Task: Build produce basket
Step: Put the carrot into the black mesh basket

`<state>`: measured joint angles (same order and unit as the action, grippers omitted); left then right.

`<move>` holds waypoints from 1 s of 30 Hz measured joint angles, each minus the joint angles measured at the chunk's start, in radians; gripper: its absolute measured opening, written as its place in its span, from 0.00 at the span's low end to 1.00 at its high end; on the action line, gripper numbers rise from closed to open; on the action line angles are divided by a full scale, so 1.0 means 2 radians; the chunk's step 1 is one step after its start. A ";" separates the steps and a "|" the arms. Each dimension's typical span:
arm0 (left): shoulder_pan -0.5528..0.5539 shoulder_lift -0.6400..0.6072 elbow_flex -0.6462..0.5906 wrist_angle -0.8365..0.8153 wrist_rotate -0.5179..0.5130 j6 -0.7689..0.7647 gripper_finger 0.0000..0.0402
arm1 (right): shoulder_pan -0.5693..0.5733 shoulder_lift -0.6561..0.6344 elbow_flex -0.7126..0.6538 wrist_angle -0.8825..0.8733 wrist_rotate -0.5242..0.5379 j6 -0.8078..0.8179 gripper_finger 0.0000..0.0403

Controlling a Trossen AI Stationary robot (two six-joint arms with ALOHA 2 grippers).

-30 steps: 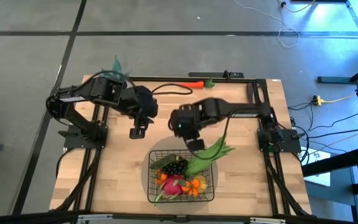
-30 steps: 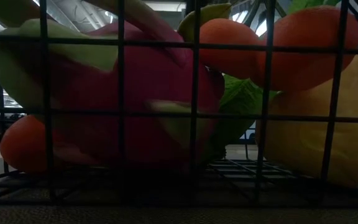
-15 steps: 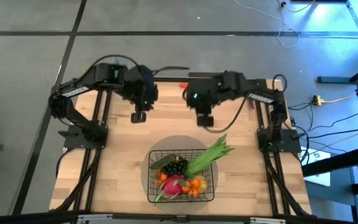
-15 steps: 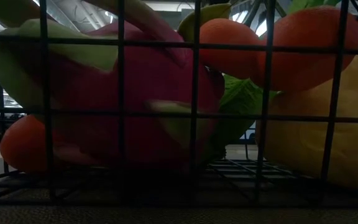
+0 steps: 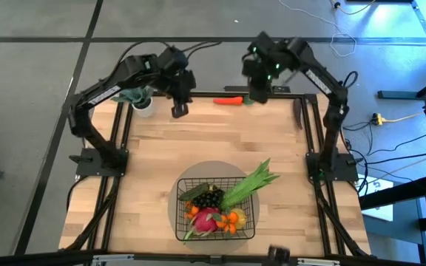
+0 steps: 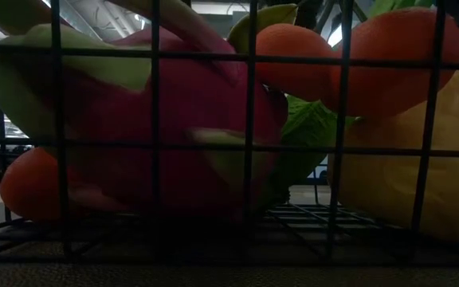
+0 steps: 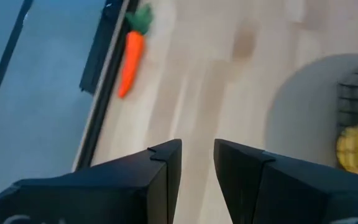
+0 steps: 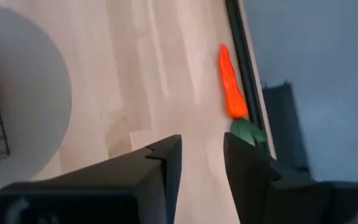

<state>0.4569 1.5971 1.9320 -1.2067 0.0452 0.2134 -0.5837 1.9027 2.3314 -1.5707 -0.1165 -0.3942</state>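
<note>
Wood tabletop's mostly bare, so you're nearly done: the basket (image 5: 214, 209) sits at the near edge loaded with produce (image 5: 220, 203). The carrot (image 5: 231, 100) is still out, lying by the far rail. Both arms hang high back there, left gripper (image 5: 180, 109) and right gripper (image 5: 258, 94) empty with a narrow gap between fingers. Looks like your next move is dropping the right one onto the carrot.
</note>
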 joint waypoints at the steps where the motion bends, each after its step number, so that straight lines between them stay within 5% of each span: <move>1: 0.006 0.007 0.000 0.005 0.000 0.000 0.21 | -0.019 0.004 0.000 0.000 -0.016 -0.002 0.27; 12: 0.064 0.051 -0.001 0.034 0.026 -0.007 0.21 | -0.166 0.074 0.000 0.001 -0.115 0.062 0.27; 16: 0.067 0.051 -0.001 0.058 0.066 -0.007 0.21 | -0.193 0.119 0.000 0.000 -0.121 0.077 0.27; 30: 0.071 0.051 -0.001 0.069 0.069 -0.010 0.21 | -0.203 0.227 0.000 0.000 -0.080 0.118 0.27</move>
<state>0.5982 1.6985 1.9308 -1.0685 0.1825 0.1944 -0.9905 2.3558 2.3310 -1.5704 -0.2767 -0.1581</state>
